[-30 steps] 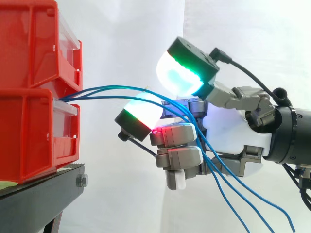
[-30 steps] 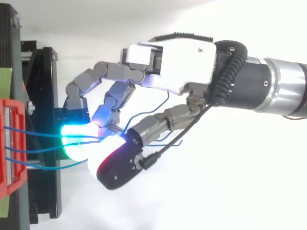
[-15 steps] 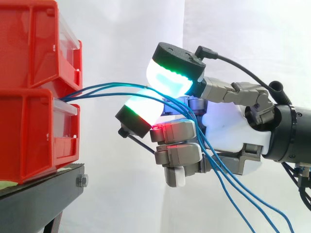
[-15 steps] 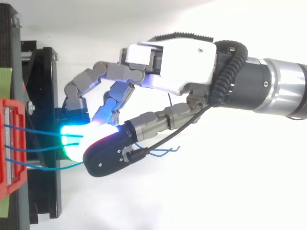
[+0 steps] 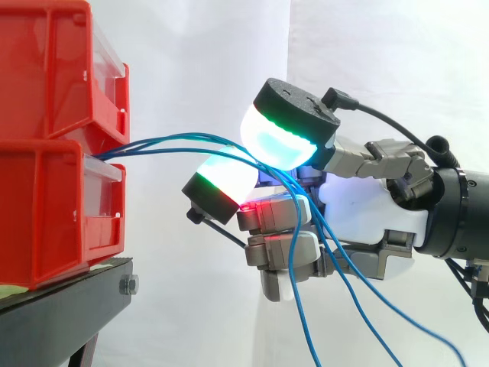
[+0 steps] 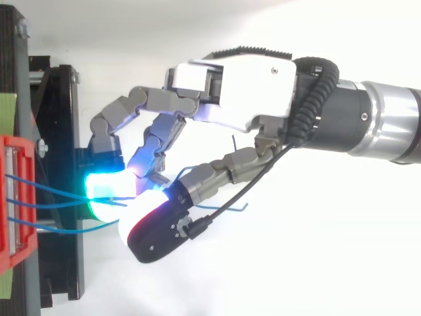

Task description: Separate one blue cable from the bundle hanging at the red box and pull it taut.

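Side view shows the hand (image 5: 367, 210) reaching in from the right with its fingers curled; two glowing pads (image 5: 284, 141) come together at its front, the upper one cyan with a green edge, the lower one white with a green edge; between these two the blue cables (image 5: 168, 140) are pinched, several strands together rather than one alone. Ahead of the fingertips stand the red bins (image 5: 53, 145), stacked one on the other; the cables come out where the upper bin meets the lower, run in a shallow arc across the open gap to the pads, then pass in front of the curled lower fingers and fall away below the palm, hanging slack toward the lower right. Under the bins, ahead of the hand and lower than it, is the black stand (image 5: 61, 313); behind everything hangs the white curtain (image 5: 191, 61). Top view has the hand (image 6: 243, 82) seen from its back, with the arm (image 6: 381, 125) behind it to the right; the blue cables (image 6: 59, 205) leave the bin's front as three strands, spaced apart, and converge on the pads; the pads are apart from the bin; a loose cable end shows beneath the palm.
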Motion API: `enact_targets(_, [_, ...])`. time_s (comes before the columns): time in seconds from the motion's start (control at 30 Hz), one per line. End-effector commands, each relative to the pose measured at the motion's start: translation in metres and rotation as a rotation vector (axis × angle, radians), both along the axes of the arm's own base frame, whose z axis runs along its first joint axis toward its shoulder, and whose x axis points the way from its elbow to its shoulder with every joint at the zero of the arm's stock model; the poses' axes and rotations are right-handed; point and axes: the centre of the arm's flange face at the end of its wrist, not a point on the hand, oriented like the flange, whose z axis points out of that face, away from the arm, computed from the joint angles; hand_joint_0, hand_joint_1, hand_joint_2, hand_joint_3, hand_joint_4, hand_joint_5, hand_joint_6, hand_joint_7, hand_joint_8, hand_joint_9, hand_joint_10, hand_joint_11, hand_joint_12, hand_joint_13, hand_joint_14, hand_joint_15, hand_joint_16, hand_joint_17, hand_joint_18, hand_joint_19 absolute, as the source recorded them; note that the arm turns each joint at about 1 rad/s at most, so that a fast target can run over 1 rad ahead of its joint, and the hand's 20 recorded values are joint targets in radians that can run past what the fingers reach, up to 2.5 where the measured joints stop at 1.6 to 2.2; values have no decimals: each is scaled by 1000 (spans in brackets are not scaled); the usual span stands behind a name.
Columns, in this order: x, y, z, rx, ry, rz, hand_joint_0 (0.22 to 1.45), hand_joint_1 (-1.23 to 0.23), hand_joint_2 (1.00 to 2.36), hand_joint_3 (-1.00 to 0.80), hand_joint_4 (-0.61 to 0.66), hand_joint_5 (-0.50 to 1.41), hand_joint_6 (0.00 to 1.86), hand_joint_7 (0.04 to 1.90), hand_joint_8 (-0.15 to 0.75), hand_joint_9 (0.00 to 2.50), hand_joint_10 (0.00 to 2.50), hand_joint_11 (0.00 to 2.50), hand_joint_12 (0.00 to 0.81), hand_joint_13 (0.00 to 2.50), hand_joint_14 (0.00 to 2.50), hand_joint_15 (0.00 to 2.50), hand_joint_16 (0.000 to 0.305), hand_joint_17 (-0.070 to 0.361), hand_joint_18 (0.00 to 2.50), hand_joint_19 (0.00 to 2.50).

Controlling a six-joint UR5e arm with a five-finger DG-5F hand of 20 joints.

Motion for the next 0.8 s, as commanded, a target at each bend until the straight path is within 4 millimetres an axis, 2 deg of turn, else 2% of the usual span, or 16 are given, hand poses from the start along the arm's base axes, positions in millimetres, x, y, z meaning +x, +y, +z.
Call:
enact_targets(0.0, [0,1,0,-1,2,1,769,-900,1008,-409,31,-206,875,1136,285,1025,0,1783,382,1129,6,1736,49,110,935,828])
enact_targets(0.1, [-1,3,-2,0,8,4,797,-903,1007,-430,33,-207,886,1164,283,1033,0,1787,375,1134,5,1740,49,110,930,831])
enact_targets(0.17, [-3,4,-7,-2,15,5,790,-895,1000,-500,84,-205,884,1119,288,1034,2,1778,380,1133,8,1753,49,110,945,828])
enact_targets(0.37, [-4,5,-8,1,17,7,597,-798,1000,-500,133,-198,865,1104,298,1045,1,1789,386,1134,6,1732,49,111,943,846])
enact_targets(0.5, [-4,5,-8,1,17,7,558,-705,1000,-500,149,-194,855,1098,304,1058,0,1772,393,1138,4,1733,51,115,951,851])
enact_targets(0.67, [-3,6,-8,2,15,9,617,-603,1000,-500,139,-186,842,1115,295,1082,2,1741,372,1145,7,1715,49,111,940,871])
enact_targets(0.73, [-3,5,-8,7,15,8,635,-625,1000,-493,126,-185,843,1129,294,1084,2,1742,371,1150,4,1733,50,112,949,861])
enact_targets(0.77, [-3,5,-8,7,15,8,648,-679,1009,-407,127,-186,846,1160,297,1081,2,1762,375,1149,5,1731,50,112,949,863])
